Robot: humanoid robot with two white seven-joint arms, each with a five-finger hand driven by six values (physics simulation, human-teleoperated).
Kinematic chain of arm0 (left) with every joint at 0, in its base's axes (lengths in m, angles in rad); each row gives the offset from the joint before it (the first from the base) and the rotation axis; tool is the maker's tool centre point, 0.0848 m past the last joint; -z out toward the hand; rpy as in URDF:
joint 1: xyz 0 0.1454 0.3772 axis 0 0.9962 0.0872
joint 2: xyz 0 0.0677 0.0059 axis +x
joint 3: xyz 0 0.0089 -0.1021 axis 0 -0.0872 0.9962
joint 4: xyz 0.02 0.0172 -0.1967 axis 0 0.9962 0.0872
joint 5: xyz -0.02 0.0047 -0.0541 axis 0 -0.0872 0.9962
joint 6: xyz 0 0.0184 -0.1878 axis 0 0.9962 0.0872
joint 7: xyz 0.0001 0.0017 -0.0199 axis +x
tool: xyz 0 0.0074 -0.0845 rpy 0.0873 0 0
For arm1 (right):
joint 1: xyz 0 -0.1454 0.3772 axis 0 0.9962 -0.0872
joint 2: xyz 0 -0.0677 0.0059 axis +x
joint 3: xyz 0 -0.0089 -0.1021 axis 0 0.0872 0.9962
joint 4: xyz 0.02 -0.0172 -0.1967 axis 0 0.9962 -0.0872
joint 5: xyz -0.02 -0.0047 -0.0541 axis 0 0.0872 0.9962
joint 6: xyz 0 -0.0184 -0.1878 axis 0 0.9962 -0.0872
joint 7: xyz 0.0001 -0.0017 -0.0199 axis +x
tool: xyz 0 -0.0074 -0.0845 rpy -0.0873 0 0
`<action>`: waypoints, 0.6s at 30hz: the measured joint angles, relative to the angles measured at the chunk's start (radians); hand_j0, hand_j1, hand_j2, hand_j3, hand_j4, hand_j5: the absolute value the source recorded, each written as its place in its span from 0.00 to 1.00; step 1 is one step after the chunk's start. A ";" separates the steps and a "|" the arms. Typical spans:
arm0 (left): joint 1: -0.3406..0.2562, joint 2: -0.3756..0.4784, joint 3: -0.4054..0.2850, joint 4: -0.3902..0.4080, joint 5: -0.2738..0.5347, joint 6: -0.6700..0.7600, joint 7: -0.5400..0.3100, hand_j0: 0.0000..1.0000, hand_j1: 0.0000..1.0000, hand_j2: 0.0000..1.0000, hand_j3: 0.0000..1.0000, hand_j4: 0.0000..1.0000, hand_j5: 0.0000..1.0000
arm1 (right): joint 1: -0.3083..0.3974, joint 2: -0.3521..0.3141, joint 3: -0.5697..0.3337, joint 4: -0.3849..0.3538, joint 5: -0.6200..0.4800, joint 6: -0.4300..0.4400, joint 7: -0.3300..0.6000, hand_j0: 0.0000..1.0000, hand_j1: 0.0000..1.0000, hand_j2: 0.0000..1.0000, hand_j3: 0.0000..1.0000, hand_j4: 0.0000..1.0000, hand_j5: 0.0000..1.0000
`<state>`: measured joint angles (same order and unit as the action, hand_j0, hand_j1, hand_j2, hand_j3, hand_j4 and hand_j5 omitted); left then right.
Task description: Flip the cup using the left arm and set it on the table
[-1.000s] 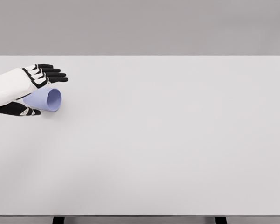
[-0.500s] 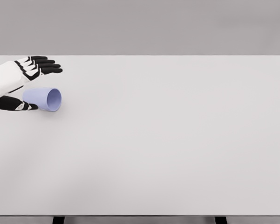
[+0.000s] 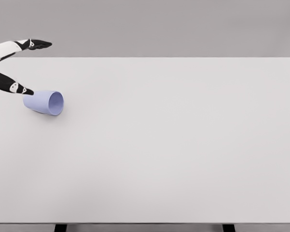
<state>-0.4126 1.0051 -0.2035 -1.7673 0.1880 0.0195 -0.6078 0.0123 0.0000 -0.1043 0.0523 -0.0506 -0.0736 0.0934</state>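
Cup on its side at the table's left, our left hand open above it.

We see the pale blue cup point(image 3: 44, 103) lying on its side on the white table point(image 3: 173, 145), near the left edge and toward the far half, its open mouth facing right and slightly toward us. Our left hand point(image 3: 9, 65) enters at the picture's left edge, only partly in view: the fingers point(image 3: 38, 44) stretch out high, over the table's far edge, while the thumb point(image 3: 12, 86) reaches down, its tip just beside the cup's closed end. The hand is spread wide and grips nothing. We cannot tell whether the thumb tip touches the cup.
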 measured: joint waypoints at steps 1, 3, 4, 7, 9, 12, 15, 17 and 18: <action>0.002 -0.004 -0.007 0.000 -0.008 0.026 -0.001 1.00 1.00 1.00 1.00 1.00 1.00 | 0.000 0.000 0.000 0.000 0.000 0.000 0.000 1.00 1.00 1.00 1.00 1.00 1.00; 0.000 -0.009 -0.028 -0.001 -0.026 0.059 -0.002 1.00 1.00 1.00 1.00 1.00 1.00 | 0.000 0.000 0.000 0.000 0.000 0.000 0.000 1.00 1.00 1.00 1.00 1.00 1.00; 0.002 -0.010 -0.036 -0.001 -0.042 0.070 -0.003 1.00 1.00 1.00 1.00 1.00 1.00 | 0.000 0.000 0.000 0.000 0.000 0.000 0.000 1.00 1.00 1.00 1.00 1.00 1.00; -0.002 -0.016 -0.071 0.001 -0.138 0.090 -0.003 1.00 1.00 1.00 1.00 1.00 1.00 | 0.000 0.000 0.000 0.000 0.000 0.000 0.000 1.00 1.00 1.00 1.00 1.00 1.00; -0.002 -0.031 -0.088 0.002 -0.219 0.092 -0.003 1.00 1.00 1.00 1.00 1.00 1.00 | 0.000 0.000 0.000 0.000 0.000 0.000 0.000 1.00 1.00 1.00 1.00 1.00 1.00; -0.002 -0.062 -0.110 0.005 -0.338 0.087 -0.003 1.00 1.00 1.00 1.00 1.00 1.00 | 0.000 0.000 0.000 0.000 0.000 0.000 0.000 1.00 1.00 1.00 1.00 1.00 1.00; -0.002 -0.085 -0.133 0.008 -0.398 0.085 -0.003 1.00 1.00 1.00 1.00 1.00 1.00 | 0.000 0.000 0.000 0.000 0.000 0.000 0.000 1.00 1.00 1.00 1.00 1.00 1.00; 0.000 -0.092 -0.150 0.009 -0.414 0.084 -0.003 1.00 1.00 1.00 1.00 1.00 1.00 | 0.000 0.000 0.000 0.000 0.000 0.000 0.000 1.00 1.00 1.00 1.00 1.00 1.00; 0.000 -0.094 -0.156 0.009 -0.418 0.084 -0.003 1.00 1.00 1.00 1.00 1.00 1.00 | 0.000 0.000 0.000 0.000 0.000 0.000 0.000 1.00 1.00 1.00 1.00 1.00 1.00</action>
<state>-0.4126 0.9115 -0.3598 -1.7584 -0.2303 0.1038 -0.6113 0.0123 0.0000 -0.1043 0.0521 -0.0506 -0.0736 0.0934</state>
